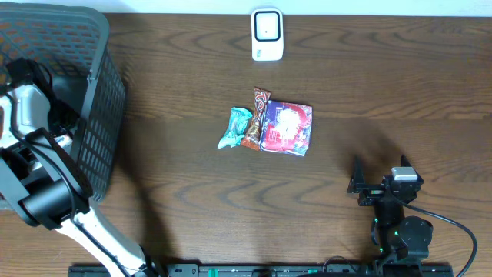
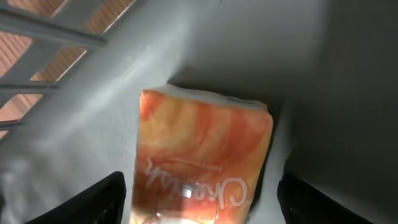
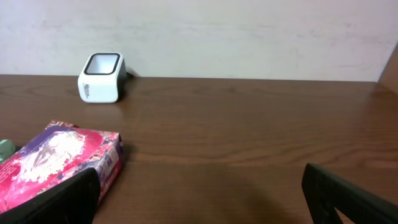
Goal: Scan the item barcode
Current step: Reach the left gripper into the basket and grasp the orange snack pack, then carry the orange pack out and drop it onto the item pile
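1. A dark brown wooden table (image 1: 369, 92) with a wavy grain carries everything here, and it runs back to a pale wall.
2. At its far left corner stands a grey plastic basket (image 1: 104, 108) with latticed sides.
3. Near the middle of the far edge sits a small white scanner (image 1: 267, 35), upright and well apart from everything else.
4. In the middle of the table three snack packets lie in a huddle, touching one another:
   - a teal packet (image 1: 234, 128) on the left;
   - a narrow brown packet (image 1: 257, 115) between the other two, angled towards the scanner;
   - a larger pink-and-purple packet (image 1: 287, 128) on the right, lying flat.
5. I cannot tell which packet overlaps which.
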Tool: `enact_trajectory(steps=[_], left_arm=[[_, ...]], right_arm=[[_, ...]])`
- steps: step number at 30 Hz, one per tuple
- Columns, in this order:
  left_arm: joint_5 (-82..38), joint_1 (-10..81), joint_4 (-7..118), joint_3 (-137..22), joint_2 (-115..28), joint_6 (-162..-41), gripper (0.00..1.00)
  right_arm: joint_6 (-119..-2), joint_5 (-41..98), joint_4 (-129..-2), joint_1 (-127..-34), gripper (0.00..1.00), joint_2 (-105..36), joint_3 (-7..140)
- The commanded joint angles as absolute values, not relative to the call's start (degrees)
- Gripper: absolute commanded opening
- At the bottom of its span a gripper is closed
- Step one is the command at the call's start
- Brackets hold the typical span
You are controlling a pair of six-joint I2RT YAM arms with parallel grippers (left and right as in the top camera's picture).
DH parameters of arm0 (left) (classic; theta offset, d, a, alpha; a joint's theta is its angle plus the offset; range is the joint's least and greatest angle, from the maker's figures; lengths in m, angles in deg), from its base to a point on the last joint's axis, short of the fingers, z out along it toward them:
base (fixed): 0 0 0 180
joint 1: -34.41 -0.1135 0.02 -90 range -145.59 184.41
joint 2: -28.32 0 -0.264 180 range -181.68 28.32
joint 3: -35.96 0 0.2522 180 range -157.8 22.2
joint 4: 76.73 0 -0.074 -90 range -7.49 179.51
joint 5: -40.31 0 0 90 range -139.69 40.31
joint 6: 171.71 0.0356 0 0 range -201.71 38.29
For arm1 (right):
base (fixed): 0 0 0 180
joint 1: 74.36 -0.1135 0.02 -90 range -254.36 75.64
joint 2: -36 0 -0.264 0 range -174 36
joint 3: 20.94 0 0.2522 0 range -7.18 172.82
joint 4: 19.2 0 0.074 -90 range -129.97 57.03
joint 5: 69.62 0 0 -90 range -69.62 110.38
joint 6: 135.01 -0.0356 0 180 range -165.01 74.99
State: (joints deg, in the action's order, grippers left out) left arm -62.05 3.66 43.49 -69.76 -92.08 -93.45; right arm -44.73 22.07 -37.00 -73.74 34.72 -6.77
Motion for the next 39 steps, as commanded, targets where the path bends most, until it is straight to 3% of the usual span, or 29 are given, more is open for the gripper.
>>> enact_trajectory(steps=[1,2,4,5,11,15,17,21,26,30,35,39], left_arm=[[-62.81,3.45,44.65,-68.63,-92.39,-93.32,0.64],[-62.81,3.45,44.80,-68.04,-92.39,-93.32,0.55],[-62.81,3.45,43.58,-67.90,-92.32,-93.32,0.13],[-62.81,3.47,43.05,-67.93,-92.04,-93.34,0.07],[-59.82,3.71,43.82,-70.20,-69.50,-99.62,0.07],[-25.40,6.79,49.37,-70.16,-47.27,-100.10,0.08],[-23.34,14.13,49.41,-70.13,-45.09,-100.86,0.08],[-23.38,33.81,49.11,-67.64,-47.89,-96.78,0.07],[-37.31,49.74,50.07,-67.14,-67.27,-96.36,0.08],[-37.31,54.44,57.45,-67.14,-84.32,-96.38,0.13],[-37.26,54.50,58.26,-67.16,-89.61,-96.91,0.17],[-36.24,54.46,57.87,-67.49,-87.27,-102.39,0.57]], right_arm=[[-44.73,22.01,-37.24,-73.33,0.99,34.92,-6.86],[-44.71,22.01,-37.24,-73.33,0.99,34.92,-6.86],[-44.73,22.01,-37.24,-73.33,0.99,34.92,-6.86],[-44.73,21.99,-37.24,-73.33,0.99,34.92,-6.86],[-44.73,22.01,-37.24,-73.33,0.99,34.92,-6.86],[-44.71,22.01,-37.24,-73.33,0.99,34.92,-6.86],[-44.71,21.99,-37.24,-73.33,0.99,34.92,-6.86],[-44.71,22.01,-37.24,-73.33,0.99,34.92,-6.86],[-44.73,22.01,-37.24,-73.33,0.99,34.92,-6.86],[-44.71,22.01,-37.22,-73.33,0.99,34.92,-6.86],[-44.73,22.01,-37.24,-73.33,0.99,34.92,-6.86],[-44.73,22.01,-37.24,-73.33,0.99,34.92,-6.86]])
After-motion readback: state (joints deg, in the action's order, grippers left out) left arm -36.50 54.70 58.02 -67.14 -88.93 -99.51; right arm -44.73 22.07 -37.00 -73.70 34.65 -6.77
